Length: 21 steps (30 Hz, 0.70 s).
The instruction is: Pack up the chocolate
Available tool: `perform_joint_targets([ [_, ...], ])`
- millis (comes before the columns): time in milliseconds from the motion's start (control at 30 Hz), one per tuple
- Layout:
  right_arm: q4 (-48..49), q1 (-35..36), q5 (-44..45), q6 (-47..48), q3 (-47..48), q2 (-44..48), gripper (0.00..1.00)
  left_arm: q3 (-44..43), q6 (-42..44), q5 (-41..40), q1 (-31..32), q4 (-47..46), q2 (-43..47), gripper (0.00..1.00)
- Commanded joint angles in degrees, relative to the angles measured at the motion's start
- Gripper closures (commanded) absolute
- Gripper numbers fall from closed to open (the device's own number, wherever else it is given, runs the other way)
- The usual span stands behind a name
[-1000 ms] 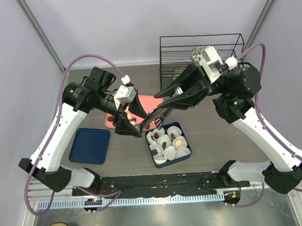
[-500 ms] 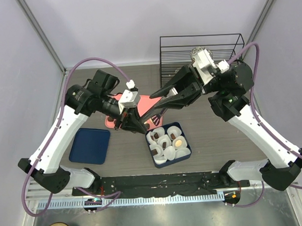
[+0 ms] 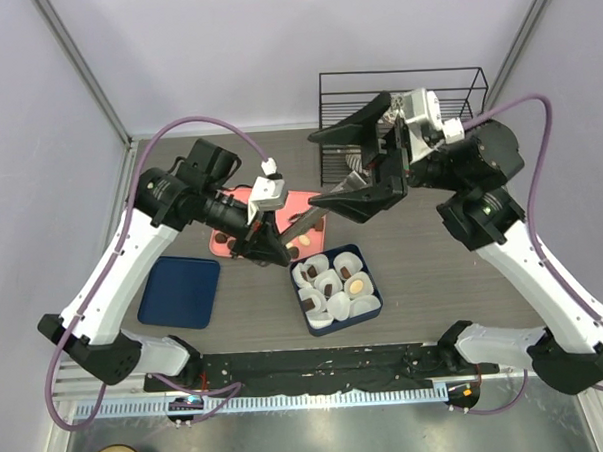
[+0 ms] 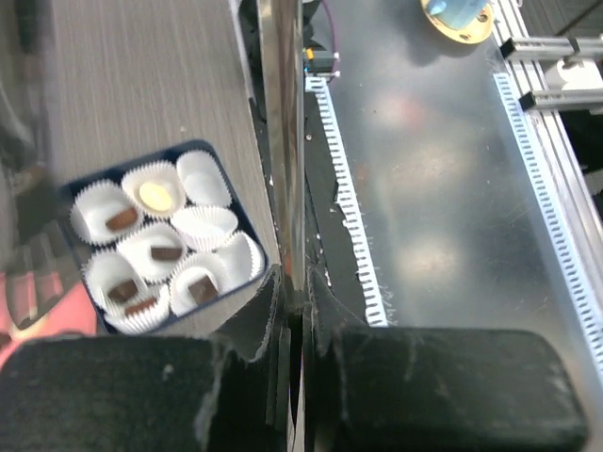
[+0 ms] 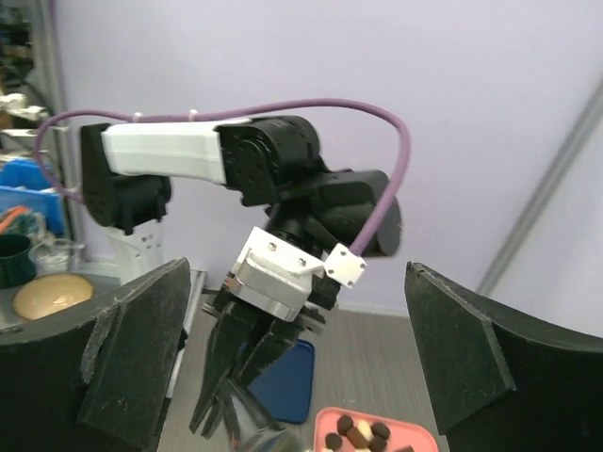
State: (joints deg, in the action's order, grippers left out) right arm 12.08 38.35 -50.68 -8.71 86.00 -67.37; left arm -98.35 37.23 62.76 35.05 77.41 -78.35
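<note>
1. A blue box (image 3: 348,321) sits nearest the arm bases, filled with white paper cups (image 4: 203,224). Several cups hold chocolate (image 4: 122,219): brown pieces and one cream piece.
2. A shallow blue tray (image 3: 179,291) lies left of the box, apart from it.
3. Left gripper (image 3: 276,250): fingers pressed together, high over the box's far-left corner. Whether they pinch anything cannot be told.
4. A pink tray (image 3: 288,202) carries loose chocolate pieces.
5. Right gripper (image 3: 344,164): fingers spread wide, nothing between them, high above the table.
6. A wire rack (image 3: 446,90) stands farthest back.

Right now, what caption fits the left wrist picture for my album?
Shut left pincer above a blue box of paper cups, some holding chocolates.
</note>
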Motion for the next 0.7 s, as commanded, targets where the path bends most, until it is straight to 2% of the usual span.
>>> perform_joint_targets([
  [0, -7.04, -0.55, 12.43, 5.98, -3.19, 7.77, 0.00, 0.86, -12.16, -6.41, -1.38, -2.65, 4.77, 1.00],
  [33, -8.02, -0.64, 14.97, 6.68, -5.20, 9.09, 0.00, 1.92, -14.19, -7.99, -1.47, -5.74, 7.48, 1.00],
  [67, -8.64, -0.73, 16.30, 7.12, -6.27, 11.19, 0.00, 2.97, -17.43, -12.88, -1.47, -10.39, 8.29, 1.00],
  [167, -11.01, -0.82, 20.08, 6.87, -10.84, 14.37, 0.00, 2.89, -22.54, -21.58, -1.82, -15.50, 8.73, 1.00],
  [300, -12.61, -0.91, 17.81, 3.10, -15.05, 13.50, 0.00, 4.39, -25.36, -28.37, -1.91, -19.13, 9.70, 1.00],
  [400, -9.27, -1.08, 14.13, 0.98, -16.12, 11.05, 0.00, 4.92, -25.19, -28.40, -1.91, -19.40, 10.14, 1.00],
  [467, -8.39, -1.52, 6.69, -0.07, -14.90, 9.29, 0.00, 5.18, -25.19, -27.96, -1.91, -19.22, 10.41, 1.00],
  [600, -3.04, -2.31, 6.64, -1.92, -14.98, 5.68, 0.00, 5.18, -25.02, -27.52, -1.91, -18.87, 11.02, 1.00],
  [667, 3.96, -4.24, 5.94, -5.95, -15.51, 3.66, 0.00, 5.09, -25.02, -26.55, -1.91, -18.44, 11.11, 1.00],
])
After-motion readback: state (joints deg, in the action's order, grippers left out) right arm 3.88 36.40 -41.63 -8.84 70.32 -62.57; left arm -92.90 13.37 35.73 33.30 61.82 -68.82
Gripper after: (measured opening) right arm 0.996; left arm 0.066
